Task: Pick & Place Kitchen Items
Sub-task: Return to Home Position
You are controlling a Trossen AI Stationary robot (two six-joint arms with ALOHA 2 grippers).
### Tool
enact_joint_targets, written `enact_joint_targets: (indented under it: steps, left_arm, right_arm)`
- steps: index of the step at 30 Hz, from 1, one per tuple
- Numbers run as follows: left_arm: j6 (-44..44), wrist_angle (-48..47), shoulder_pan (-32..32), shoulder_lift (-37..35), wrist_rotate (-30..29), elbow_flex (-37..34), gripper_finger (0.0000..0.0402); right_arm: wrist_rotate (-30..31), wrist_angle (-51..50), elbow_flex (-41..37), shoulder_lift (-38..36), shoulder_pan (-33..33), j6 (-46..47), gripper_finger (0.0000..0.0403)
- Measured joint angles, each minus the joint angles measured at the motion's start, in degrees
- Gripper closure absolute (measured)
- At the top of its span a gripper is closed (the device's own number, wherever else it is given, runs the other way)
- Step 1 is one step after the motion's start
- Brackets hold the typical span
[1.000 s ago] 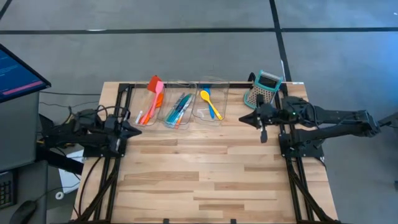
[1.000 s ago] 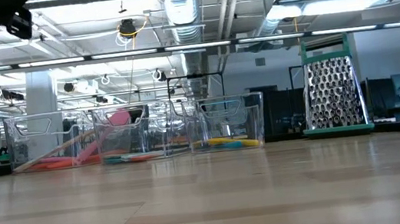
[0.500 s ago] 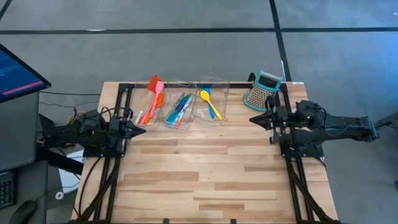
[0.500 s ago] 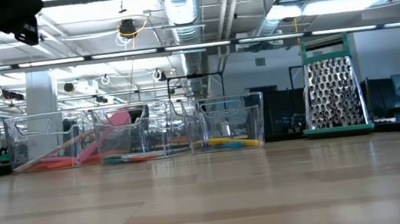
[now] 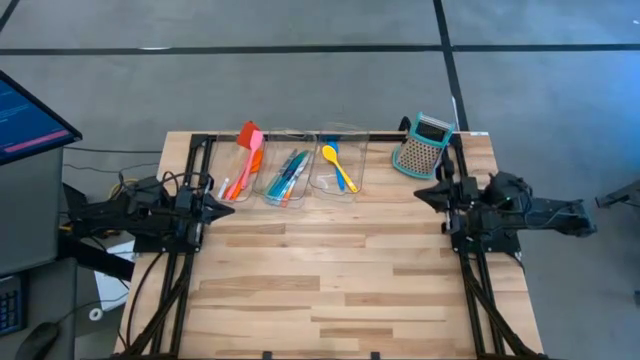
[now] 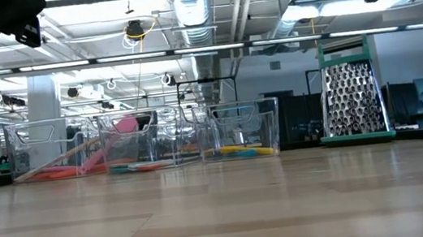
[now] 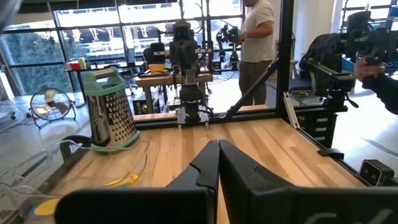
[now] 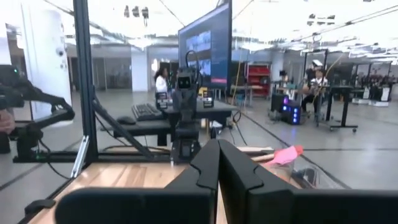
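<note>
Now right gripper has pulled back to the right worktop edge, closed on nothing; left gripper parked likewise. Utensils sit in bins; job looks finished.

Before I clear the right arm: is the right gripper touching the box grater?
Apart. The high view shows bare table between the right gripper and the box grater; in the low view the gripper hangs above the grater's handle.

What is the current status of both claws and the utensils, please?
Left claw shut, empty, at left edge. Right claw shut, empty, by the grater. Utensils all in the three bins. No obstruction seen.
</note>
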Motion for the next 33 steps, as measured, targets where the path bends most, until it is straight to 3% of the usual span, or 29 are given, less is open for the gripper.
enact_joint_targets:
  steps: [10, 18, 33]
  left_arm:
    - [0.0, 0.0, 0.0, 0.0, 0.0, 0.0, 0.0400]
    - [-0.1, 0.1, 0.0, 0.0, 0.2, 0.0, 0.0400]
    - [-0.1, 0.1, 0.0, 0.0, 0.0, 0.0, 0.0400]
  right_arm:
    - [-0.2, 4.9, -11.1, -10.1, 0.0, 3.5, 0.0403]
    - [-0.3, 6.7, -17.4, -10.5, 0.0, 3.3, 0.0403]
    - [-7.3, -0.4, -17.5, -9.6, 1.6, -3.6, 0.0403]
